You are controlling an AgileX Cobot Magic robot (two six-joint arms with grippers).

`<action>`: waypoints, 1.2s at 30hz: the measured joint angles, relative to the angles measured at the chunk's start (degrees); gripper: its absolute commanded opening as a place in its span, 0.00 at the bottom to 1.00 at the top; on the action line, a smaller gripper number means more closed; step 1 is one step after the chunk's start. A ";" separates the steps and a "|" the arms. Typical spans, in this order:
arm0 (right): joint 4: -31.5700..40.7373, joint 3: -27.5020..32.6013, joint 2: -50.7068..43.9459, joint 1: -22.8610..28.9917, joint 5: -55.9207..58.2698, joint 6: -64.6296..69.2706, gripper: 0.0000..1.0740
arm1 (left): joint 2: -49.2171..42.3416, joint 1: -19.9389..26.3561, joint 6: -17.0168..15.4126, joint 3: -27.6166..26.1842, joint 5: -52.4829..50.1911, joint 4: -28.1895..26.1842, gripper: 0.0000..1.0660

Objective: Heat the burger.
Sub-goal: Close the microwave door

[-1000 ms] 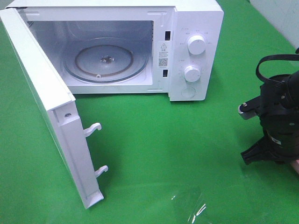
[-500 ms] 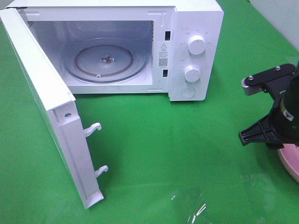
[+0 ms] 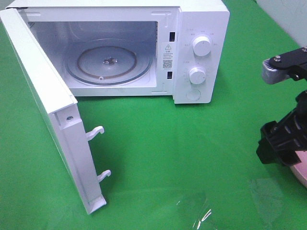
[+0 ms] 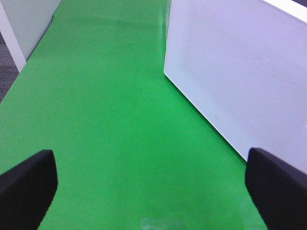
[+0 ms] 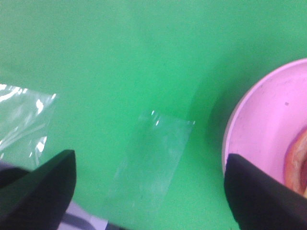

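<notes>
The right arm (image 3: 288,129) now stands higher and more to the right edge in the high view than in the 2 earlier pictures, and its silver and black bracket (image 3: 283,64) sits higher and further right than before. The right gripper (image 5: 148,191) has opened: its 2 fingers (image 5: 38,187) now stand wide apart over the green cloth (image 5: 120,72). Less of the pink plate (image 3: 301,173) shows at the right edge than half a second ago.

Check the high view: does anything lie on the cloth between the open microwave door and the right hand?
In the high view, only clear tape patches on the green cloth lie between the microwave door and the right hand; otherwise bare.
</notes>
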 measured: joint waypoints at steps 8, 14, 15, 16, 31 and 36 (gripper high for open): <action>3.32 0.00 -10.77 0.00 7.16 -2.41 0.75 | 0.00 0.00 0.00 0.00 0.00 0.00 0.93; 3.78 0.29 -17.76 0.00 10.89 -2.41 0.74 | 0.00 0.00 0.00 0.00 0.00 0.00 0.93; 4.24 1.15 -20.74 0.00 11.34 -2.46 0.74 | 0.00 0.00 0.00 0.00 0.00 0.00 0.93; 4.24 1.15 -20.74 0.00 11.34 -2.46 0.74 | 0.00 0.00 0.00 0.00 0.00 0.00 0.93; 7.05 10.43 -50.36 -11.86 11.29 -6.88 0.71 | 0.00 0.00 0.00 0.00 0.00 0.00 0.93; 7.62 11.06 -58.33 -16.73 11.00 -6.93 0.71 | 0.00 0.00 0.00 0.00 0.00 0.00 0.93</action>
